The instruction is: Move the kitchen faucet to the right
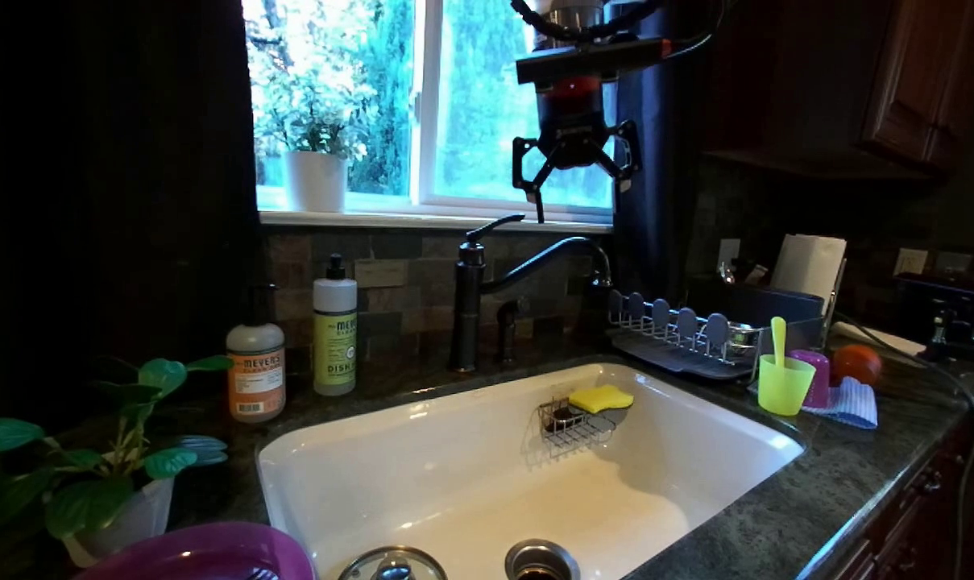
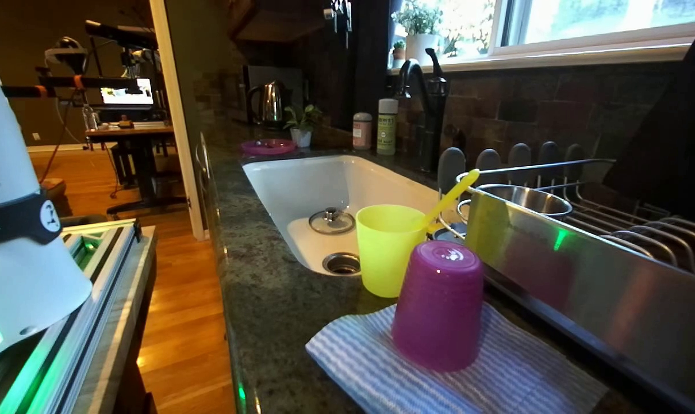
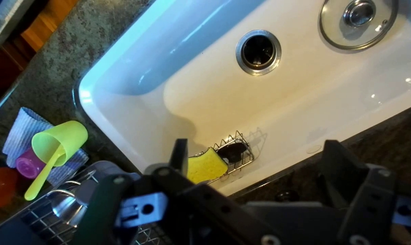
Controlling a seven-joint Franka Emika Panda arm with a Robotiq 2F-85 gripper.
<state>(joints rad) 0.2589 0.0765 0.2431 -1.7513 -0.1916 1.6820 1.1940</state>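
The kitchen faucet [image 1: 466,314] is a dark metal tap standing upright behind the sink [image 1: 390,475]. In an exterior view its spout reaches right, with the tip near the dish rack, and its side lever points up and right. It also shows in an exterior view [image 2: 433,123]. In the wrist view it cannot be made out for certain. My gripper [image 1: 582,200] is open and empty, pointing down, and appears above the spout, apart from it. Its spread fingers show in the wrist view [image 3: 256,148]. Its fingers show at the top edge of an exterior view that shows the arm's base [image 2: 14,230].
A dish rack [image 1: 680,362] stands right of the sink, with a yellow-green cup [image 1: 785,387] and purple cup [image 2: 439,310] beside it. A green-labelled soap bottle [image 1: 335,346] and an orange-labelled bottle [image 1: 255,374] stand left of the faucet. A yellow sponge [image 3: 205,166] sits in a wire caddy.
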